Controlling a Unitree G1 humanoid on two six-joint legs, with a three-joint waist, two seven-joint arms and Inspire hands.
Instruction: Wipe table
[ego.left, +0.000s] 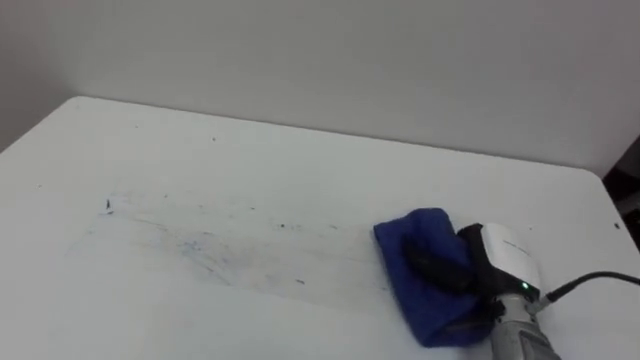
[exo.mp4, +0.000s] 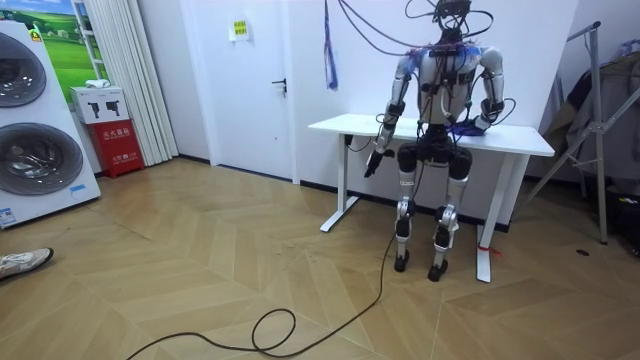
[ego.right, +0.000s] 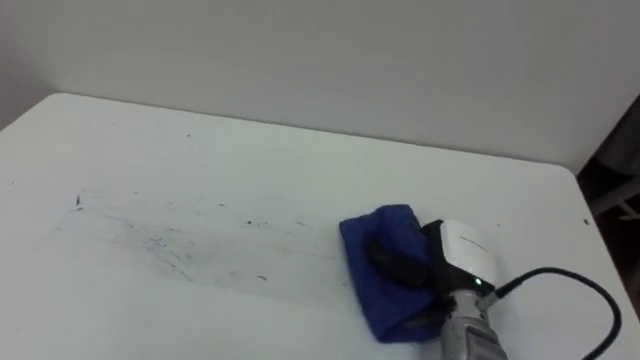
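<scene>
Item: my right hand (ego.left: 503, 257), fingers (ego.left: 432, 263) flat atop crumpled blue cloth (ego.left: 418, 230); faint blue smears (ego.left: 197, 245) lie leftward across white surface (ego.left: 300, 150).

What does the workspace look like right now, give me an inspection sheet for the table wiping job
Surface: white table, faint blue streaks left of the blue cloth.
Job's things: blue cloth on the table's right part.
Clutter: nothing seen.
Robot hands: right robot hand flat on the blue cloth; left robot hand hanging beside the table.
Cables: only the robot's own.
Surroundings: white door, washing machines, wood floor.
</scene>
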